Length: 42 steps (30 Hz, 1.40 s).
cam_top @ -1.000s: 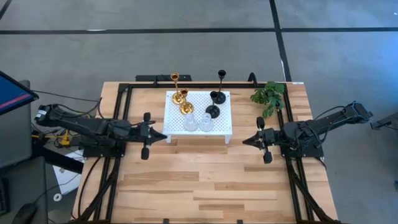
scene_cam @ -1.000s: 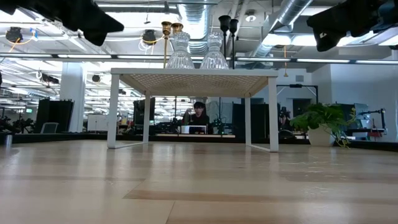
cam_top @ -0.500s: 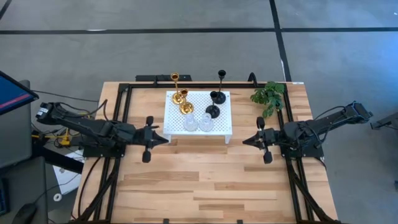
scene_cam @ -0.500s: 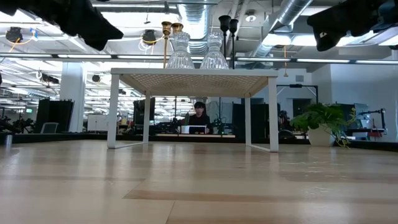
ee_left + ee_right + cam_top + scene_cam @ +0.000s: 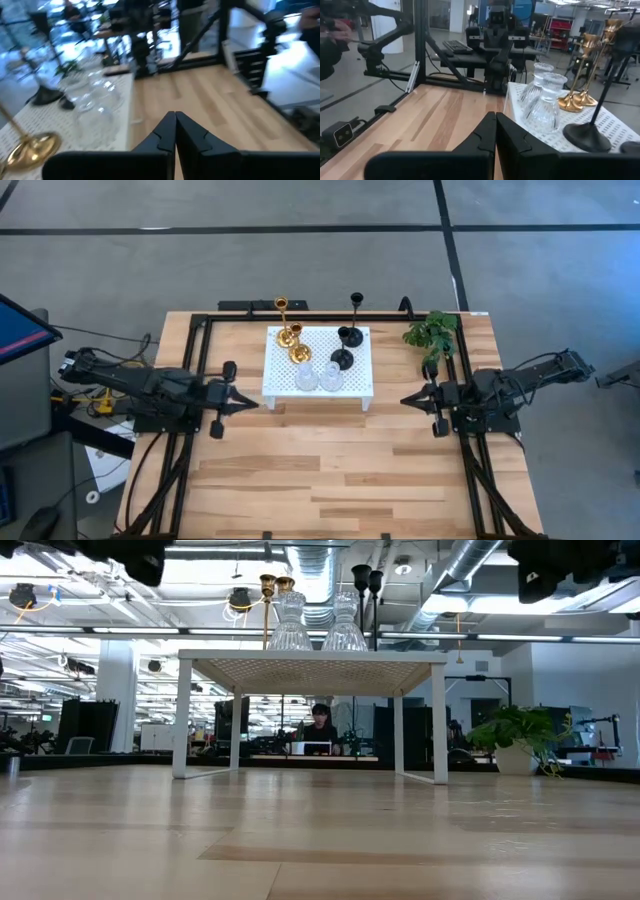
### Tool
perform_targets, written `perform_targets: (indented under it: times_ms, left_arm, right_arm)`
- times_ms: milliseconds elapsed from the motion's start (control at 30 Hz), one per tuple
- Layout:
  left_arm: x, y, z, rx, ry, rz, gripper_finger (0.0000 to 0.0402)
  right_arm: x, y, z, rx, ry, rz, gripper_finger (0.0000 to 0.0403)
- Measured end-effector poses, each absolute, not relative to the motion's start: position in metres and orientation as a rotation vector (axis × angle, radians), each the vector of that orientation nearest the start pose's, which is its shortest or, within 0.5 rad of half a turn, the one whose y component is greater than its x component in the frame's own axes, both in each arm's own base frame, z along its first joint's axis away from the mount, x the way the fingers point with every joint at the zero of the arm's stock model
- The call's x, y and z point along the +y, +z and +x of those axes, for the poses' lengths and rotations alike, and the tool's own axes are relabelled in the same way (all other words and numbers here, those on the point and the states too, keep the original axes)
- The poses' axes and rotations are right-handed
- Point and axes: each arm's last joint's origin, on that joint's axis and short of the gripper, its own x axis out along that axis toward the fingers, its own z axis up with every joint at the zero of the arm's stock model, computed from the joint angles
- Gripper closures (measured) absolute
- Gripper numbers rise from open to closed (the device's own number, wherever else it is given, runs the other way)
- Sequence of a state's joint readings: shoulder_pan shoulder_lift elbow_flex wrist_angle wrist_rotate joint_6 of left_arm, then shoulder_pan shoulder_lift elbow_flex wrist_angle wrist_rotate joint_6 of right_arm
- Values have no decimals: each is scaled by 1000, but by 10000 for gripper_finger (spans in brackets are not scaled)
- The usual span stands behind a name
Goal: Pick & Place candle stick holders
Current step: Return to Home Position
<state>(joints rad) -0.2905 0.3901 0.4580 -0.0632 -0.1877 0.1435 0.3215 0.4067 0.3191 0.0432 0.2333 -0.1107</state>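
Six candle stick holders stand by their round bases on the white perforated platform [image 5: 355,385]: two gold [image 5: 292,340], two black [image 5: 346,346] and two clear glass [image 5: 318,377]. In the low view the glass pair [image 5: 316,628] stands at the platform's near edge. My left gripper [image 5: 252,402] is shut and empty, left of the platform and above the table. My right gripper [image 5: 405,398] is shut and empty, right of the platform. The right wrist view shows the glass holders [image 5: 542,105], the gold ones [image 5: 576,100] and a black base [image 5: 587,136].
A green potted plant stands at the table's far right, behind my right arm. A black frame [image 5: 200,340] runs along the table's edges. Bare wood lies in front of the platform. A person [image 5: 320,725] sits in the room beyond the table.
My left gripper has drawn back toward the table's left edge, away from the platform. My right gripper has drawn back a little toward the table's right edge. Both stay shut. The holders have not moved.
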Motion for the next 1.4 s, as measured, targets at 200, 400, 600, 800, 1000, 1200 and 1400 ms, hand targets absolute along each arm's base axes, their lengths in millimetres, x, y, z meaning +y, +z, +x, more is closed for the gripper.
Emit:
perform_targets:
  times_ms: [200, 400, 600, 800, 1000, 1200, 1400]
  left_arm:
    - [-24, 287, 89, -105, -186, 147, 394]
    - [-20, 290, 77, -148, -183, 137, 395]
    - [-17, 289, 67, -170, -181, 121, 396]
    - [-14, 287, 58, -174, -178, 120, 393]
    - [-10, 287, 45, -223, -173, 82, 397]
    - [-10, 284, 44, -200, -182, 80, 393]
    - [-13, 269, 52, -147, -203, 54, 396]
  right_arm:
    - [27, 242, 109, 46, 74, -121, 403]
    - [22, 242, 99, 30, 73, -108, 403]
    - [18, 245, 85, -17, 70, -101, 403]
    - [14, 245, 71, -54, 68, -92, 403]
    - [12, 244, 65, -63, 68, -93, 403]
    - [12, 244, 65, -66, 68, -92, 403]
    - [14, 232, 72, -68, 66, -91, 403]
